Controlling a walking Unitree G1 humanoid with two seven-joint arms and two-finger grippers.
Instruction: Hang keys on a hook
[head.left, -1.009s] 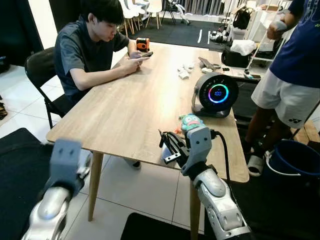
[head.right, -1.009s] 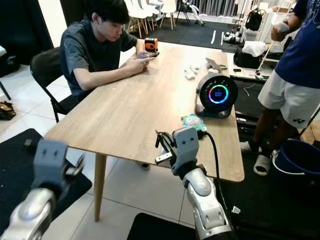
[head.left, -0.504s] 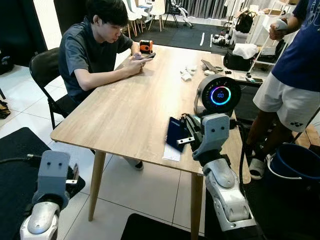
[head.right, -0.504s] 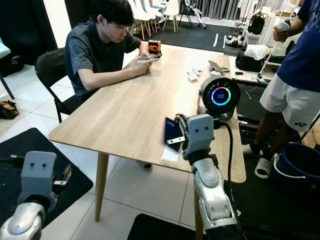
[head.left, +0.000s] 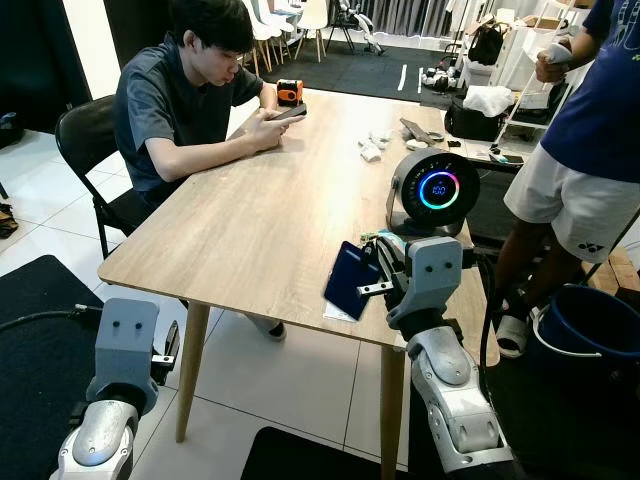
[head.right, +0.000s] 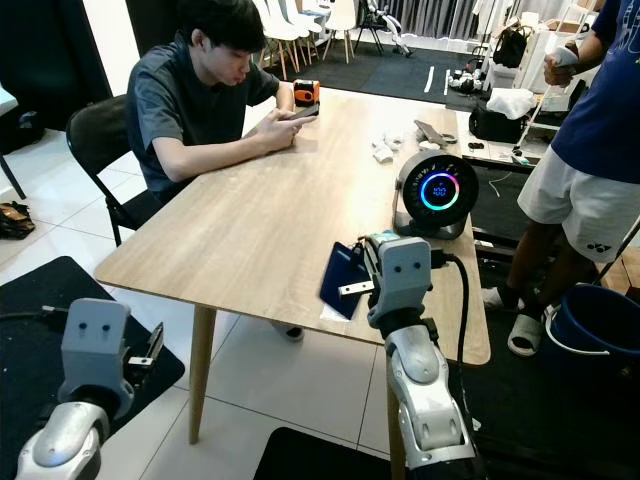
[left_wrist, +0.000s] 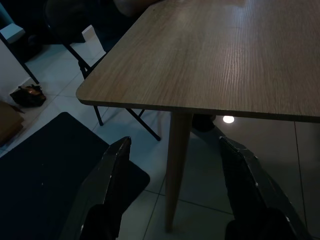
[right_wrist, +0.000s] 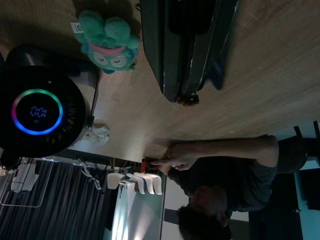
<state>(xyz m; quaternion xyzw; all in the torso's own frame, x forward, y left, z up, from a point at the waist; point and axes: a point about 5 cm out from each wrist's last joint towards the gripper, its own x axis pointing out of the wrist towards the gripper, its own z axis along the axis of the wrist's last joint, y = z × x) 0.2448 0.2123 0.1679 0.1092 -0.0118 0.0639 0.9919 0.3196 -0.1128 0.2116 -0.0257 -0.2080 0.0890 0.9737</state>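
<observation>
Left gripper (head.left: 165, 345): hung low at the lower left of the left eye view, below and in front of the table's near corner; in the left wrist view its 2 black fingers (left_wrist: 114, 175) stood spread apart with nothing between them.
Right gripper (head.left: 372, 272): sat at lower centre-right of the left eye view, over the table's near right edge; in the right wrist view its 2 fingers (right_wrist: 197, 50) lay pressed together, clamped on a small dark reddish bit at their tips, too small to tell what it was.
Dark blue flat case (head.left: 350, 280): stood tilted against the right gripper's fingers, just left of them, over a white paper slip (head.left: 342, 310) at the table edge.
Keys: could not be made out with certainty.
Table (head.left: 250, 220): light wood, filling the middle of the frame, running away toward the upper centre.
Teal plush toy (right_wrist: 111, 44): lay on the table just beyond the right gripper, beside the round gadget.
Round black gadget (head.left: 432, 190): stood upright at centre right, with a glowing colour ring and digits.
Seated person (head.left: 180, 100): at upper left, on a black chair (head.left: 85, 150), both hands on a phone (head.left: 283, 113) at the table's far left edge.
Orange and black object (head.left: 288, 91): just behind the phone.
Standing person (head.left: 585, 140): at the right edge, in a blue shirt and white shorts.
Blue bucket (head.left: 590, 320): on the floor at lower right.
</observation>
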